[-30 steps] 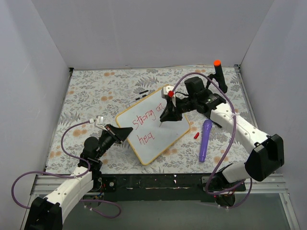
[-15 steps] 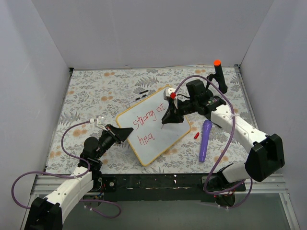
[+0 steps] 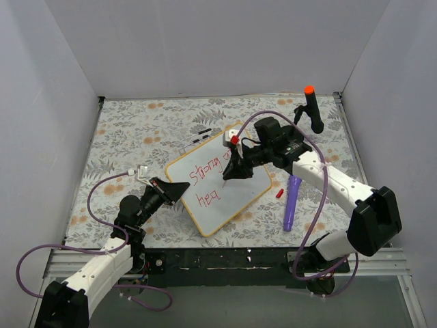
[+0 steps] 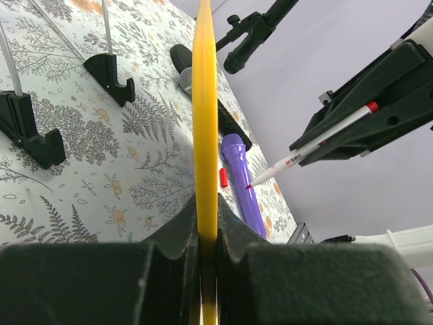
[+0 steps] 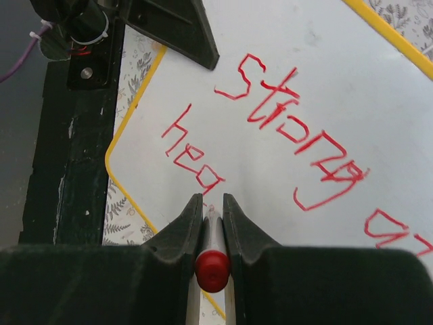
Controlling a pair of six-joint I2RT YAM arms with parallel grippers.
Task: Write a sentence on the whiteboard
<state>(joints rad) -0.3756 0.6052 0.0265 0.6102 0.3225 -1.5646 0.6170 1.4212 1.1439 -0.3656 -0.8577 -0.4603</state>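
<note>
Top: glossy white wood-framed whiteboard lies skewed mid-table, closer to the near edge. Left gripper is on its left corner, right gripper above board centre.

Left wrist: jaws clamped tight on the yellow frame.

Right wrist: jaws closed on red-capped white marker, tip just past "hea" of the red handwritten sentence.

Judging mid-word on line two. Next: touch down and write "r", left holding firm.

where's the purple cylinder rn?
Top view, right half: the purple cylinder lies just right of the whiteboard, with the small red cap between them.
</note>
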